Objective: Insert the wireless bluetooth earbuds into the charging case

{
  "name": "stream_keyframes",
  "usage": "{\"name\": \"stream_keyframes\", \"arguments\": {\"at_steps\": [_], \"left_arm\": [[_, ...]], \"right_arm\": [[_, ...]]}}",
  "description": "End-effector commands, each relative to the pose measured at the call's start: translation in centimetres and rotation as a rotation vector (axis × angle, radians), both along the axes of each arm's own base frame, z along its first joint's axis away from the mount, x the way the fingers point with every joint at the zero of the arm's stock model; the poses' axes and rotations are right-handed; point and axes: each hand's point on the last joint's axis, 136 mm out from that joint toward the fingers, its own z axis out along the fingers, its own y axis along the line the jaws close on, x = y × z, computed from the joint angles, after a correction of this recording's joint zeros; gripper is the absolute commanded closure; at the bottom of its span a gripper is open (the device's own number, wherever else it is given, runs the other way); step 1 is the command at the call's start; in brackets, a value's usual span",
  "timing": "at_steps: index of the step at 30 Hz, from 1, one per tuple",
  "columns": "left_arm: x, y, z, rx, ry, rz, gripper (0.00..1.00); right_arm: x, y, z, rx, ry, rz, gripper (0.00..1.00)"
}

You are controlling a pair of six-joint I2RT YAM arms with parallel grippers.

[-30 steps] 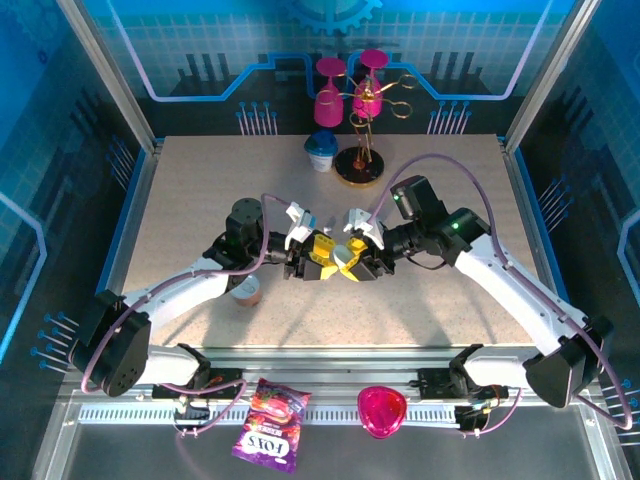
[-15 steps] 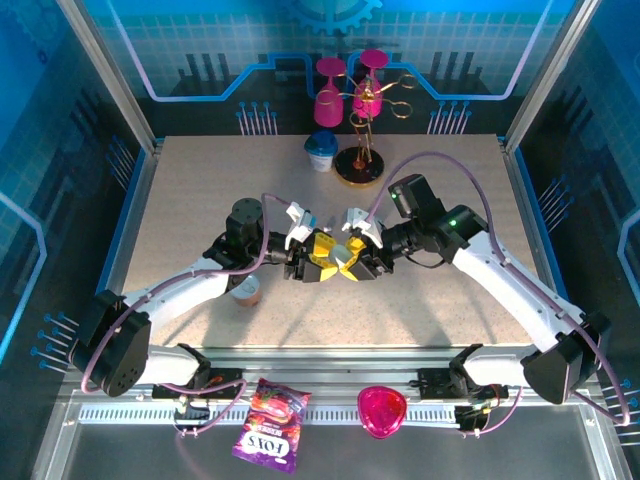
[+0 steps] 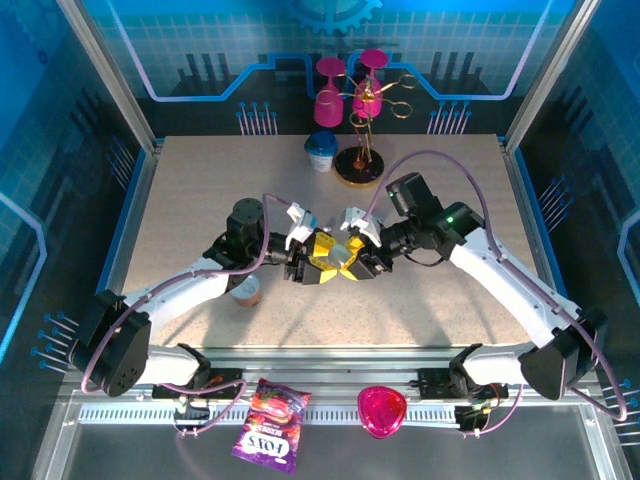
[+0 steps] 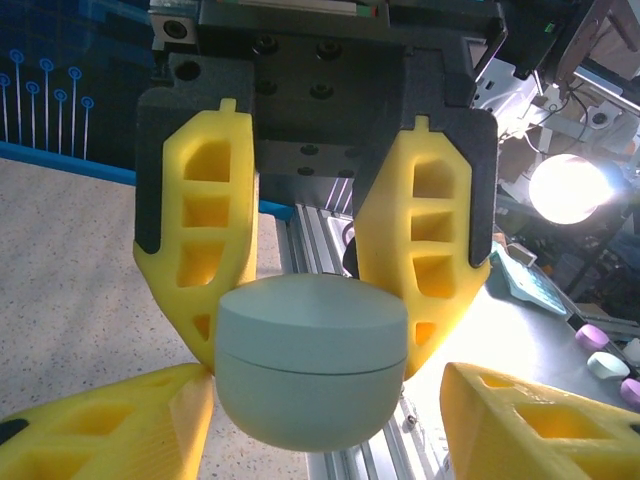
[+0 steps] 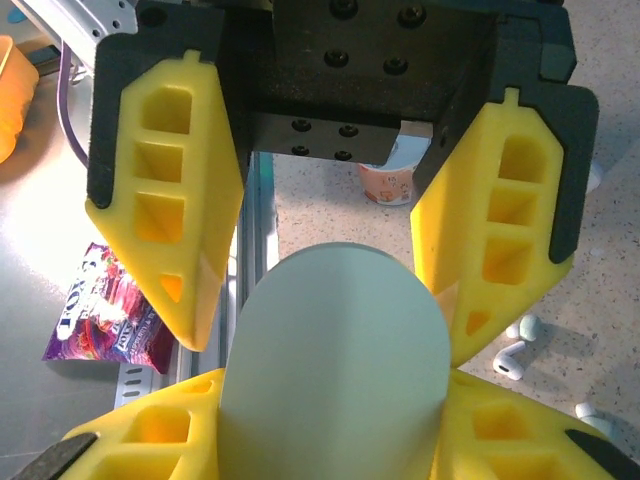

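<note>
Speckled beige tabletop [image 3: 180,200] spreads out beneath both grippers, which meet nose to nose above its middle. My right gripper [image 3: 356,264] is clamped on the small white charging case [image 4: 310,360], a yellow finger pressed to each side, so the case sits held up between the two grippers, not resting on the tabletop. My left gripper [image 3: 318,262] faces it with jaws spread wider than the case and is not gripping it. The case's lid is shut, its seam a thin closed line around the body. Two earbuds [image 5: 512,360] lie loose on the tabletop, below and beyond my right gripper's right-hand finger, apart from the case. I judge this to be the setting-up step, with the case handed to one side for opening and no earbud in it yet. Next I would need the left gripper to catch the lid edge and lift it while the right steadies the body, without squeezing the smooth shell out of its hold.
</note>
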Motion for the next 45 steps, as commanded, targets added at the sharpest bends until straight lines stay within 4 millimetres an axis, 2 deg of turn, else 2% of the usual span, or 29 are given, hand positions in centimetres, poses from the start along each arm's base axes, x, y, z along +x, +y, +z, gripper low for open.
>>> {"name": "stream_keyframes", "arguments": {"at_steps": [1,5,9,10,12,13,17,32,34,39,42,45], "left_arm": [[-1.5,-0.4,1.5,-0.046,-0.098,-0.072,0.37],[-1.6,-0.4,1.5,-0.045,-0.099,-0.074,0.45],[-1.5,-0.4,1.5,-0.042,-0.095,-0.071,0.46],[-1.5,-0.4,1.4,-0.04,-0.093,-0.069,0.45],[-1.3,-0.5,1.3,-0.036,-0.09,-0.057,0.36],[-1.2,-0.5,1.2,-0.034,-0.089,-0.053,0.34],[-0.9,-0.5,1.0,-0.02,-0.086,-0.04,0.33],[-0.8,-0.6,0.6,-0.011,-0.081,-0.038,0.59],[-0.8,-0.6,0.4,-0.011,-0.087,-0.04,0.63],[-1.1,-0.5,0.1,-0.017,-0.11,-0.047,0.65],[-1.2,-0.5,0.1,-0.018,-0.113,-0.052,0.65],[-1.3,-0.4,0.0,-0.02,-0.117,-0.059,0.66]], "right_arm": [[-0.2,0.6,0.0,-0.006,-0.003,0.03,0.68],[-0.2,0.5,-0.1,-0.016,0.0,0.028,0.68],[-0.3,0.5,-0.4,-0.03,0.009,0.03,0.68],[-0.3,0.5,-0.4,-0.036,0.01,0.029,0.68],[-0.3,0.5,-0.6,-0.053,0.007,0.028,0.68],[-0.3,0.4,-0.7,-0.061,0.005,0.025,0.68],[-0.3,0.4,-0.9,-0.076,0.007,0.025,0.68],[-0.2,0.2,-1.4,-0.118,0.008,0.013,0.67],[0.0,0.2,-1.3,-0.119,0.002,0.001,0.63],[0.9,-0.3,-0.9,-0.092,-0.019,-0.057,0.46],[1.3,-0.7,-0.3,-0.065,-0.025,-0.09,0.43],[1.6,-1.1,0.1,-0.043,-0.033,-0.116,0.36]]}}
